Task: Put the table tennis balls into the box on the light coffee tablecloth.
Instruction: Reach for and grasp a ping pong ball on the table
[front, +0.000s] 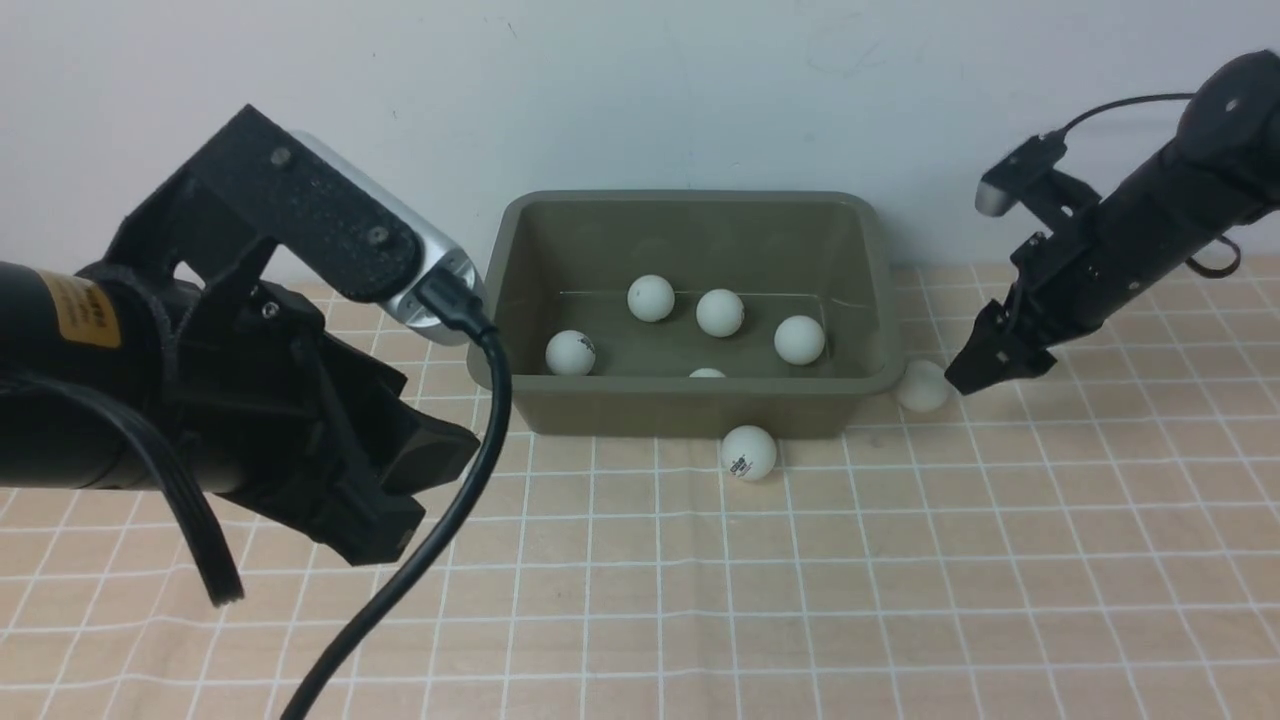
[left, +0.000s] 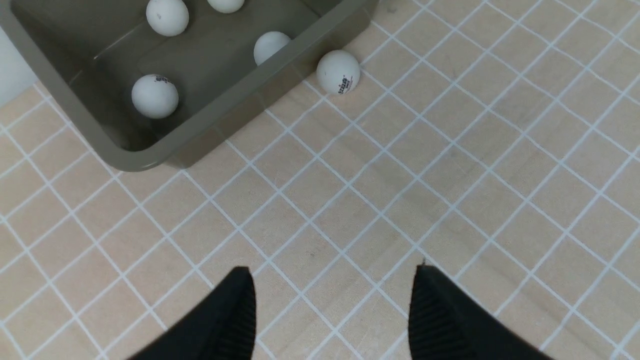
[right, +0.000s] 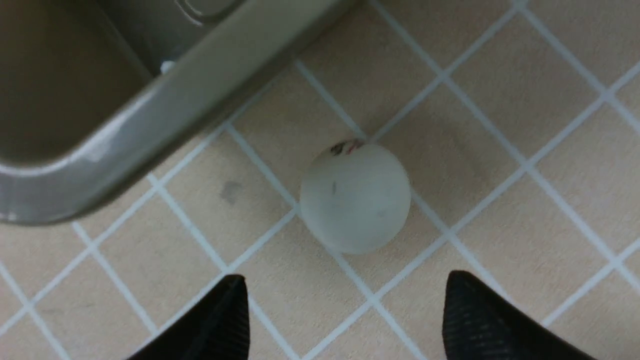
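- Although five table tennis balls lie in the box, the front view shows only the top of the fifth ball; the near wall hides the rest of it.
- The left wrist view cuts the box off at the frame edge, so just four balls show inside, one of them clipped.
- The right wrist view catches only one rounded corner of the box.
- The printed marks on the balls are too small to read.
- The olive-green box stands on the light coffee tablecloth, its far side close to the white wall.
- A sixth ball rests on the cloth close against the box's near wall; contact cannot be made out.
- A seventh ball lies on the cloth just beside the box's front right corner, and the right wrist view shows a gap between the two.
- The left jaws hang released above bare cloth in front of the box's left corner, their fingertips spread with nothing between them.
- The left arm's bulk and its black cable cover part of the box's left end in the front view.
- The right jaws are released too, fingertips apart, with the seventh ball just ahead of them, not gripped.
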